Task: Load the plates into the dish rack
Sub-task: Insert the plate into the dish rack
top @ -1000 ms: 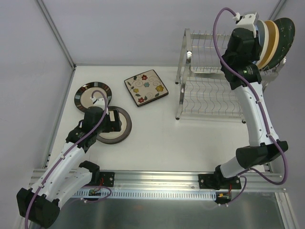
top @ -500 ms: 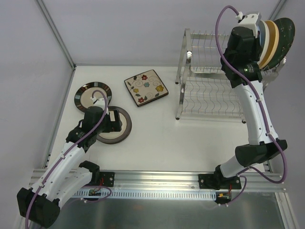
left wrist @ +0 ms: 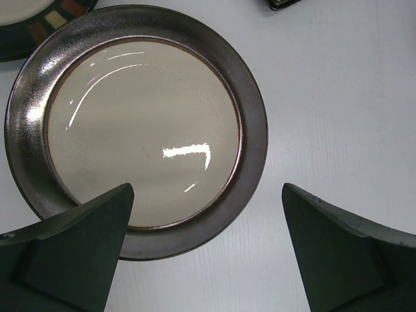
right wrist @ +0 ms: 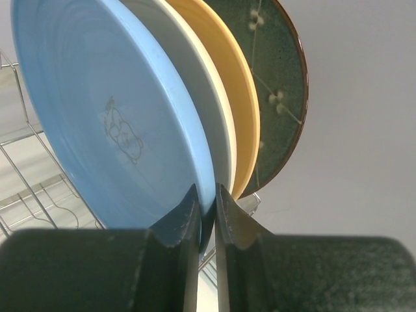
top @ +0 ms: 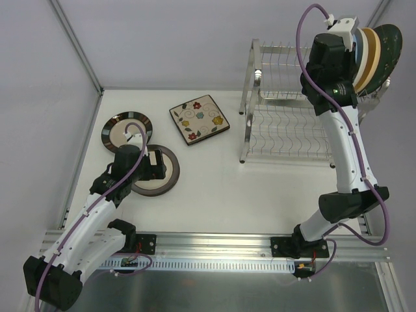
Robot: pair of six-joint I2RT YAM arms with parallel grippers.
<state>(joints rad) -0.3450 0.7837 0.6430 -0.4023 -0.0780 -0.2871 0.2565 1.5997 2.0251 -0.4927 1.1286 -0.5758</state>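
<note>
My right gripper [right wrist: 206,188] is shut on the lower rim of a blue plate [right wrist: 110,117], which stands upright at the upper right of the dish rack [top: 286,130]. Behind it stand a cream plate [right wrist: 195,84], a tan plate [right wrist: 237,78] and a dark green plate [right wrist: 279,71]. My left gripper [left wrist: 207,187] hangs open well above a brown-rimmed cream plate [left wrist: 140,123] lying flat on the table. In the top view that brown-rimmed plate [top: 168,180] lies at the left, partly hidden under my left gripper [top: 158,164].
A plate with a dark striped rim [top: 120,130] lies beside the brown-rimmed one at the table's left. A square cream floral plate [top: 199,118] lies flat between them and the rack. The rack's lower wire shelf [top: 283,140] holds nothing.
My right wrist has shifted slightly toward the rack's right end with the blue plate. The left arm has not moved.
</note>
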